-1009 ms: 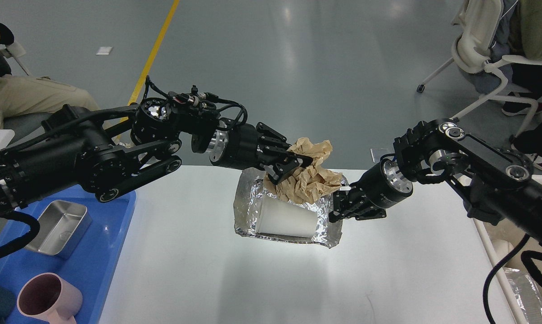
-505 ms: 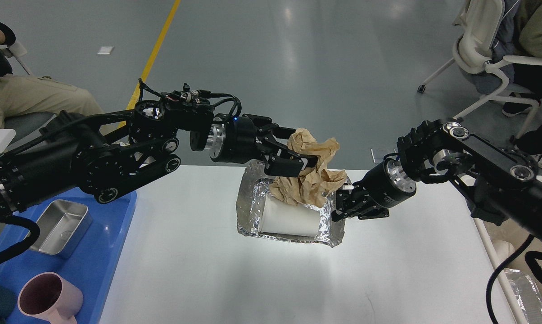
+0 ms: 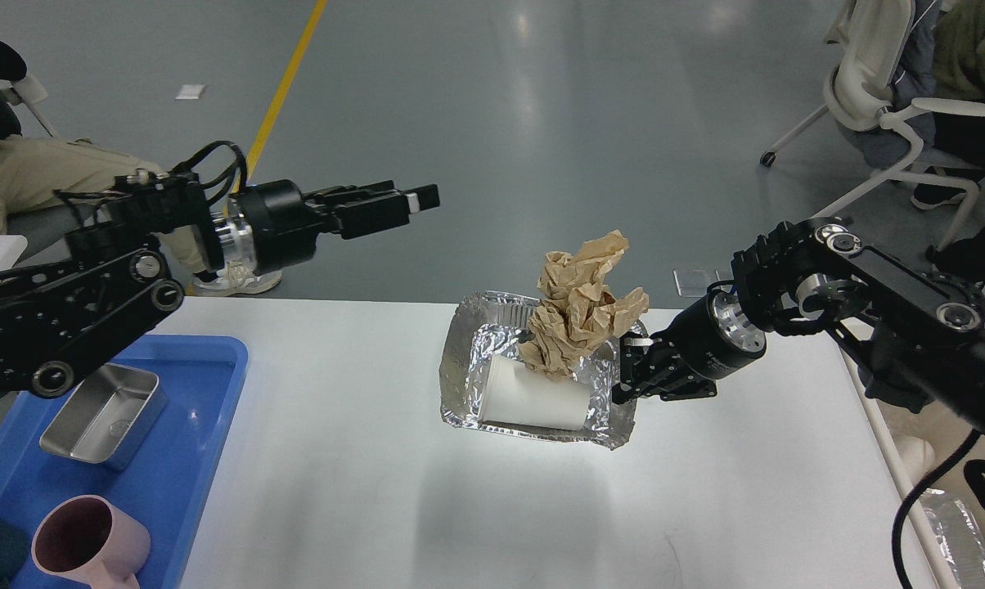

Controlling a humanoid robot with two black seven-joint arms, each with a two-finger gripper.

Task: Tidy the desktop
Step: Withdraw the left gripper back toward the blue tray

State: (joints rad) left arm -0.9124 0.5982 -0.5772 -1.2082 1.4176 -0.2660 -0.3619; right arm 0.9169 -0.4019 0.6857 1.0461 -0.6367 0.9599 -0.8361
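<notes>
The white desktop (image 3: 337,491) fills the lower view. A crumpled foil tray (image 3: 457,368) is at its middle-back and casts a shadow on the tabletop below it. In the tray lie a white paper cup (image 3: 533,401) on its side and a tall wad of crumpled brown paper (image 3: 582,311). My right gripper (image 3: 628,374) is shut on the tray's right rim. My left gripper (image 3: 415,203) is open and empty. It is in the air, well to the upper left of the tray and clear of the paper.
A blue tray (image 3: 198,384) at the left edge holds a steel box (image 3: 104,413) and a pink mug (image 3: 87,544). More foil (image 3: 959,532) lies off the table's right edge. A seated person (image 3: 59,176) is at the far left and a white chair (image 3: 877,90) at the far right.
My left gripper has let go of the brown paper and pulled back up and to the left. The paper now stands in the tray. The tray and my right gripper shifted slightly right.
</notes>
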